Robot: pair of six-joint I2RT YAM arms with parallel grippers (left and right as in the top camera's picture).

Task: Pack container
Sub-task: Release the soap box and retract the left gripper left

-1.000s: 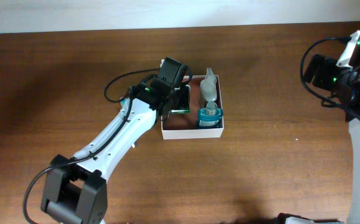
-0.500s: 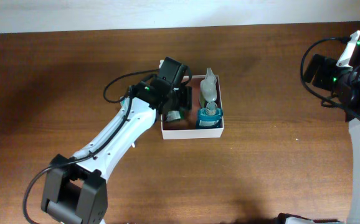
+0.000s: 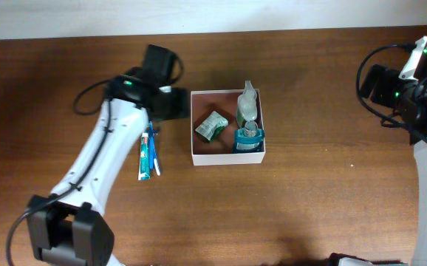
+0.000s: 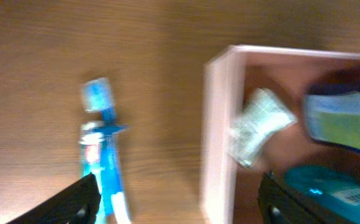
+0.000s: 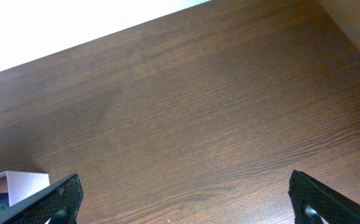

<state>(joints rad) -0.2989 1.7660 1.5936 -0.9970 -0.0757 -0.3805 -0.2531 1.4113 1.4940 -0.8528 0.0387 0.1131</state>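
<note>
Beside the container [image 3: 224, 158], the left tool [image 4: 179, 193] hangs released; the right tool [image 5: 183, 193] likewise.

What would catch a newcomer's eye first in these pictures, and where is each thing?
The white-walled container in the middle of the wooden table stands out, holding a green-and-white packet, a clear bottle and a teal bottle. Left of it lies a blue-and-white item, perhaps a toothbrush. The left gripper hangs open by the container's left wall.
</note>
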